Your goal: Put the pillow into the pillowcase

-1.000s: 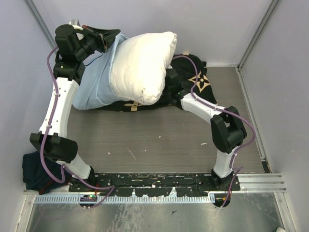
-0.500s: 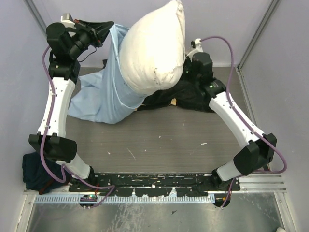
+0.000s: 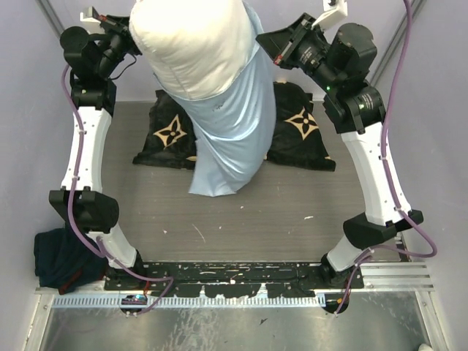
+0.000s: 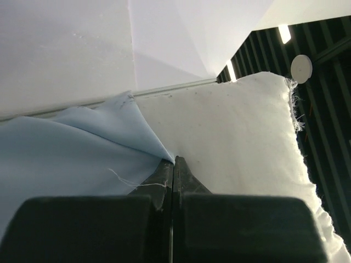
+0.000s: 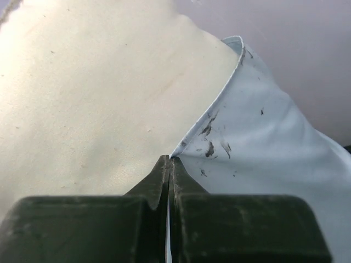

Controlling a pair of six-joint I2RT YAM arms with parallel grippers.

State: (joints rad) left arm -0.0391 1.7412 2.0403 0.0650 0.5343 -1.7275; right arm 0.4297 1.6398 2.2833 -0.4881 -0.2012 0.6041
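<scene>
Surface: grey wood-grain desk (image 3: 256, 219) closed in by pale walls.
Task thing: large plump cream-white pillow (image 3: 190, 44) is held high at the far side between both arms, its lower end inside the case's mouth.
Case: thin light blue fabric pillowcase (image 3: 234, 139) hangs slack below the pillow.
Left side: left tool (image 4: 173, 164) is pressed together, pinching the pillowcase rim beside the pillow.
Right side: right tool (image 5: 169, 161) is pressed together on the stained pillowcase hem.
Underneath: black cloth with tan flower motifs (image 3: 301, 124) lies flat on the desk.
Near-left corner: dark blue bundled fabric (image 3: 55, 259).
</scene>
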